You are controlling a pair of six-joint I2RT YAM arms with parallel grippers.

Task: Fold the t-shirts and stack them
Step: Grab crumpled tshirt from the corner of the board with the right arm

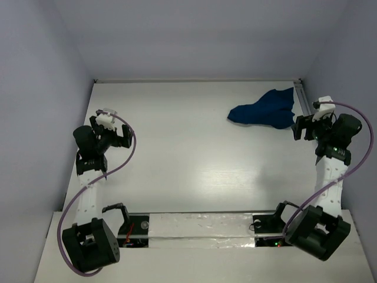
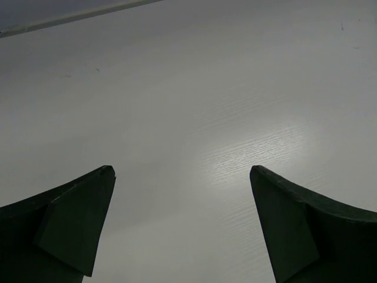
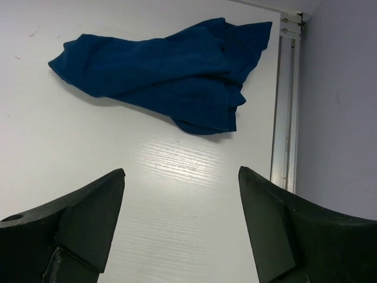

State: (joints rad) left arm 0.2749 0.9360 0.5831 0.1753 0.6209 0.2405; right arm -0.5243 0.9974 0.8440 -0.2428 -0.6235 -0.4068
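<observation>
A: Where is the t-shirt (image 1: 265, 109)?
B: Far right of the table (image 1: 188, 159), bunched in a dark blue heap, one end close against the metal rail (image 1: 301, 97) on the right edge. It is neither spread nor folded, and no print shows among the creases, so I judge the task barely begun.
A: And the pincers?
B: The right gripper (image 3: 181, 172) hovers just on the near side of the heap, jaws wide apart with nothing between them. Its wrist camera looks straight onto the cloth. That placement makes sense: it is the arm on the shirt's side, and it gapes ready to take a fold of fabric. The left gripper (image 2: 181, 171) is likewise spread wide and empty, over bare table at the left, well apart from the shirt. I read that as standing by, since the cloth lies on the other arm's side.
A: Only one shirt?
B: Only one in view, so there is nothing to stack it on yet.
A: What about the surface and the room?
B: The surface is white, with a faint wood-like grain and a soft glare from overhead light — smooth, so the cloth should slide if dragged toward the centre. Pale lilac-grey walls (image 1: 177, 35) close in the far, left and right sides. A silvery strip (image 1: 200, 227) runs between the arm bases at the near edge, and a purple cable (image 1: 131, 147) loops along each arm
</observation>
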